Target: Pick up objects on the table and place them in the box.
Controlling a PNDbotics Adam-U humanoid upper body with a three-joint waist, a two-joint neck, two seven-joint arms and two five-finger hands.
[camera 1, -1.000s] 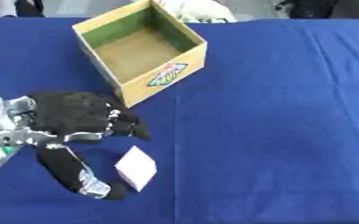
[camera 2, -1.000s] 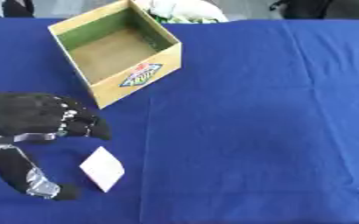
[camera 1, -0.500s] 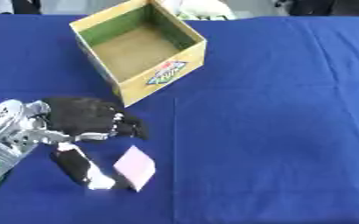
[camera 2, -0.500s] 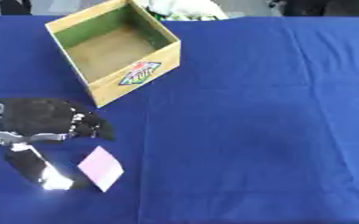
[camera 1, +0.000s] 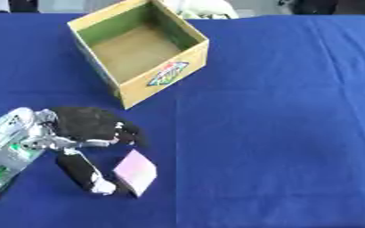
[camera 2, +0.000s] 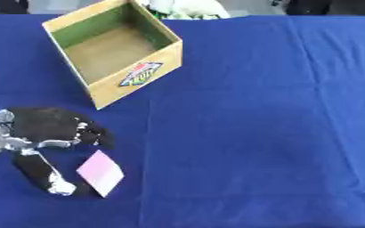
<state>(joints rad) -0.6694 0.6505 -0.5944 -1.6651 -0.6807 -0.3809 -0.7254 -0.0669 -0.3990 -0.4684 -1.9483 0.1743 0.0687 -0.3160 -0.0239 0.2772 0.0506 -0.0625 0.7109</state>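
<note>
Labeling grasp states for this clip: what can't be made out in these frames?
- Left hand: contact between its thumb and the pink block is blurred in both eye views.
- Right hand: in no view.
- Box: its near inner walls are hidden by its own rim.
- White object behind the box: cut off by the top edge.

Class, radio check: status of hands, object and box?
Left hand open around pink block, not gripping. Right hand unseen. Box open, empty, path clear.
</note>
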